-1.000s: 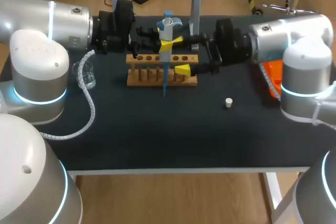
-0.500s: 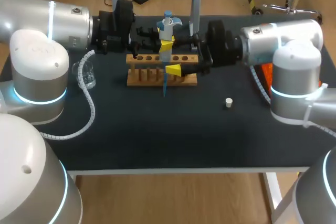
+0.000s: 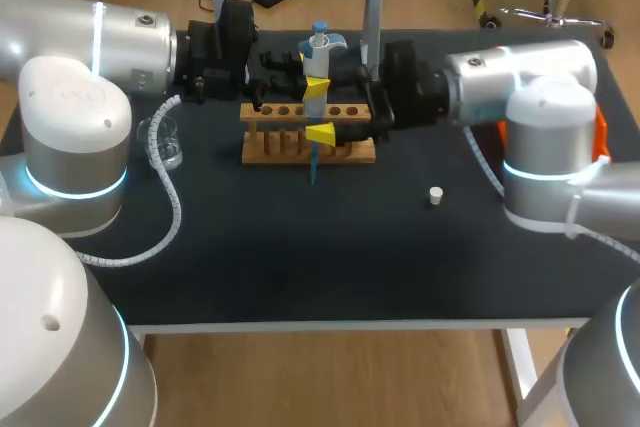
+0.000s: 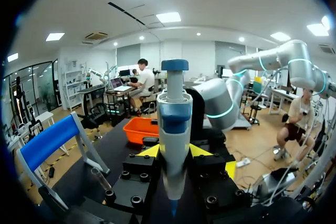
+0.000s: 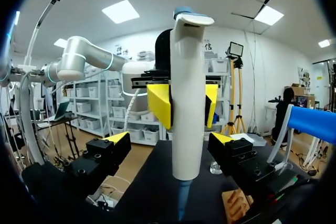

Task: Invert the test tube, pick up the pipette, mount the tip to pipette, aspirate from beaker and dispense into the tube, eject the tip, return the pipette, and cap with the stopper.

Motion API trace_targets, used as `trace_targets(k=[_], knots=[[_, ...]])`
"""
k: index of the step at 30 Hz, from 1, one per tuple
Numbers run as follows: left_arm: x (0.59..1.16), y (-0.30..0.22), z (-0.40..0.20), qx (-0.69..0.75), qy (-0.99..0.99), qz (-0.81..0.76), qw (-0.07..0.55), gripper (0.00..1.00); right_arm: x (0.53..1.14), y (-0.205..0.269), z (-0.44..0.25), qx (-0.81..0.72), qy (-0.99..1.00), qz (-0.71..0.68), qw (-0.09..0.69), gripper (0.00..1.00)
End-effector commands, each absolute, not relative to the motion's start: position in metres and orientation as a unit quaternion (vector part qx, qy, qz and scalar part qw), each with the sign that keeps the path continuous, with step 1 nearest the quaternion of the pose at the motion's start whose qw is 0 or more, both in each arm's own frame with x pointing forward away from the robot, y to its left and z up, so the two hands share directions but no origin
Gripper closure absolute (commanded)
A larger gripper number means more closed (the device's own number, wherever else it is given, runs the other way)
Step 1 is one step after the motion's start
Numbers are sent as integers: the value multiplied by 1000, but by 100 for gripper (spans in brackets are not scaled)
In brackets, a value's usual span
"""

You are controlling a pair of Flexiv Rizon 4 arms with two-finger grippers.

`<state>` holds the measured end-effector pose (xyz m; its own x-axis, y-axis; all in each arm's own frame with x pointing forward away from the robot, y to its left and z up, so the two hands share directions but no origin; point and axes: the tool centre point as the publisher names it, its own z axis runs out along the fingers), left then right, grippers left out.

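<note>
Pipette (image 3: 318, 55) upright over rack (image 3: 268, 147), blue tip (image 3: 313, 165) mounted, clamped in left jaws. Right jaws open either side of it, not touching. Stopper (image 3: 435, 195) lies on bench (image 3: 330, 257). Eject, return and capping probably remain.

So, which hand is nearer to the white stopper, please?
Right. The right hand flanks the pipette low down, nearer the stopper; the left hand grips it higher, farther back.
</note>
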<state>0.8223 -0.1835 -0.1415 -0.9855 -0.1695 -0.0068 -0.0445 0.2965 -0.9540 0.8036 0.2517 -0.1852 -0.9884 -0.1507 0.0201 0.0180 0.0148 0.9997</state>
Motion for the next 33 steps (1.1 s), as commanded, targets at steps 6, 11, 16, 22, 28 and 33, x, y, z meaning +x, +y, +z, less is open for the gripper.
trace_targets(k=[6, 11, 16, 22, 28, 33], knots=[[822, -184, -142, -67, 803, -590, 54, 100, 810, 252, -185, 53, -701, -708, 65, 0], [822, -184, -142, -67, 803, -590, 54, 100, 811, 253, -184, 54, -700, -709, 64, 0], [822, -184, -142, -67, 803, -590, 54, 100, 811, 253, -184, 55, -700, -709, 65, 41], [822, -184, -142, -67, 803, -590, 54, 100, 812, 255, -185, 54, -702, -707, 66, 77], [822, -184, -142, -67, 803, -590, 54, 100, 813, 255, -184, 54, -701, -708, 66, 100], [822, -184, -142, -67, 803, -590, 54, 100, 814, 255, -184, 52, -701, -709, 65, 100]])
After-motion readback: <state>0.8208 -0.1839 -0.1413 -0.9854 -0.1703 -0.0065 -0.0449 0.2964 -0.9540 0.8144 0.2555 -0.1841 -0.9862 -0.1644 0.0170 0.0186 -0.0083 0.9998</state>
